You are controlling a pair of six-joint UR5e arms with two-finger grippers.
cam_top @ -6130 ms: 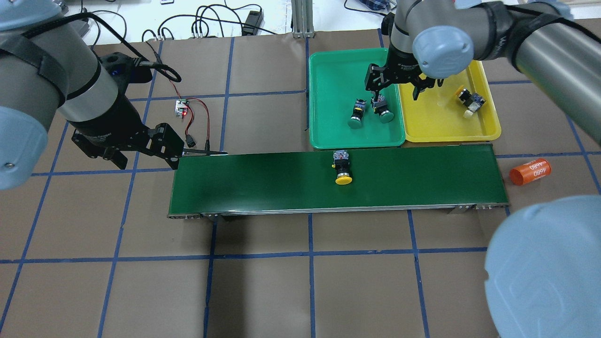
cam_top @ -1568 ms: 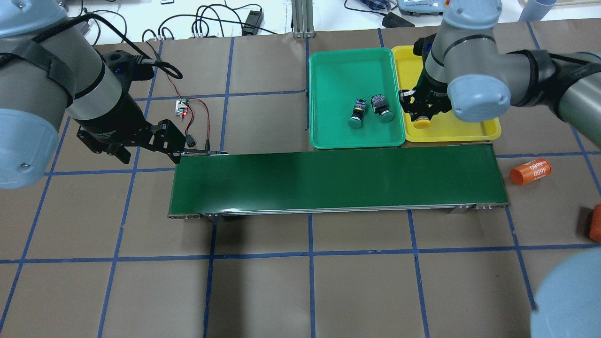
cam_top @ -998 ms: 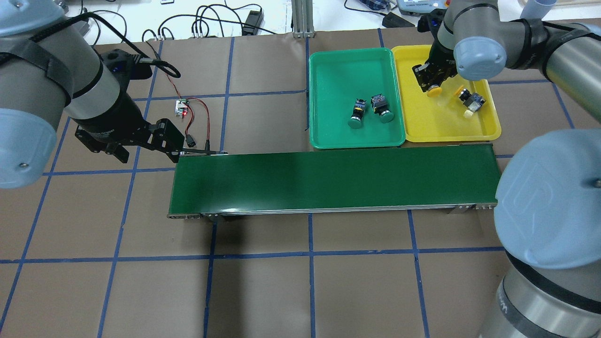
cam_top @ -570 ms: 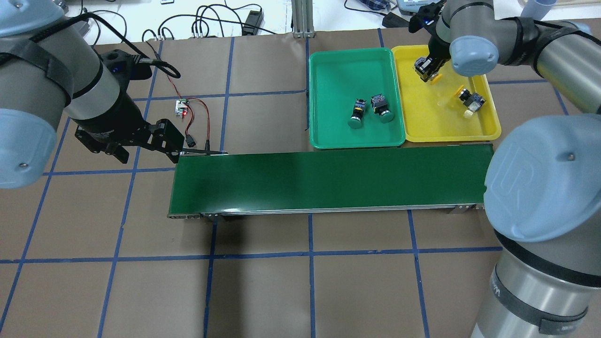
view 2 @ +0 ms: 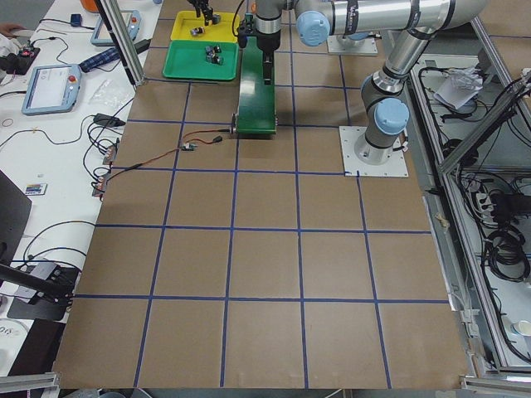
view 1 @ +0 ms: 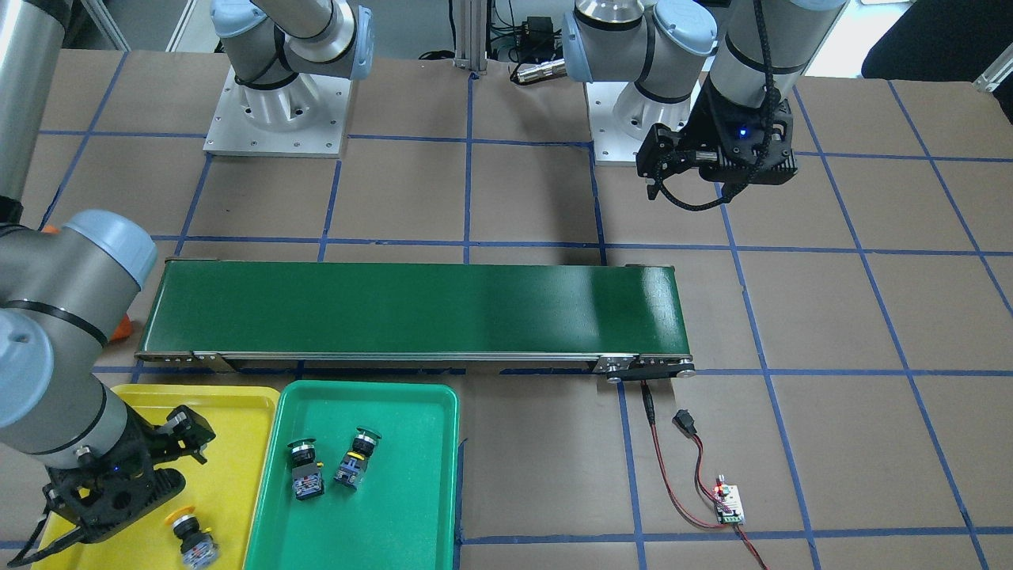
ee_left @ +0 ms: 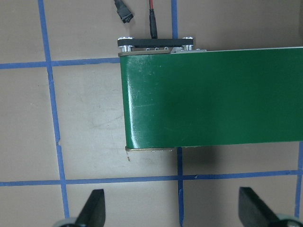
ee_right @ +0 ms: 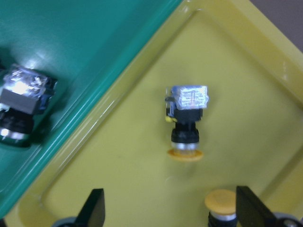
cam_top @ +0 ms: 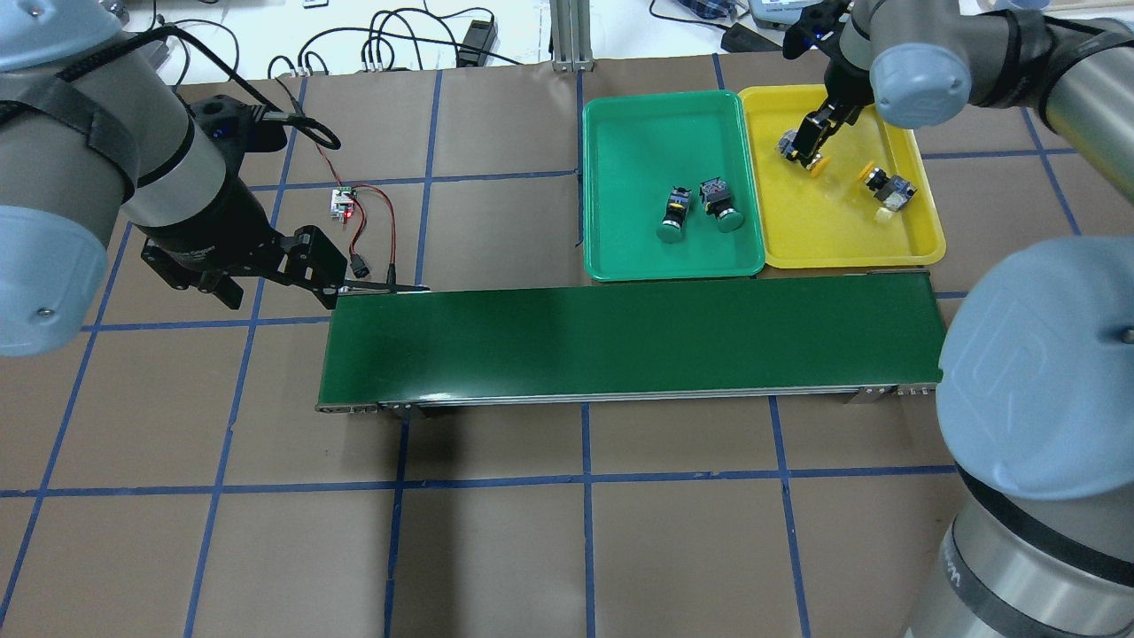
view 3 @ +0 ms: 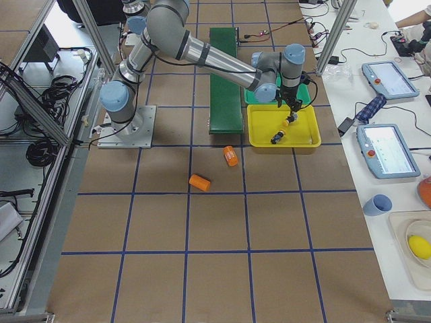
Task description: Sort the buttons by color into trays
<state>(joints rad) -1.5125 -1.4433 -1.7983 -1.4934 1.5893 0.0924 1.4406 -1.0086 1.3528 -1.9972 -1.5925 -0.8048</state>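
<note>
Two yellow buttons lie in the yellow tray (cam_top: 824,226). One yellow button (cam_top: 889,190) rests near its right side. The other yellow button (cam_top: 816,163) lies in the far part, right under my right gripper (cam_top: 808,146). The right wrist view shows that gripper (ee_right: 173,213) open, fingers wide apart, with a yellow cap (ee_right: 222,201) low between them. Both green buttons (cam_top: 673,217) (cam_top: 719,206) lie side by side in the green tray (cam_top: 660,99). My left gripper (ee_left: 173,213) hangs open over the table at the belt's left end, holding nothing.
The long dark-green conveyor belt (cam_top: 620,341) runs across in front of both trays with nothing on it. A small circuit board (cam_top: 344,204) with red and black wires lies behind its left end. Two orange cylinders (view 3: 230,155) (view 3: 199,182) lie on the table beyond the belt's right end.
My right gripper carried the yellow button off the belt to the yellow tray's far part; the button now lies there and the gripper stands open. The left arm has hardly moved.
</note>
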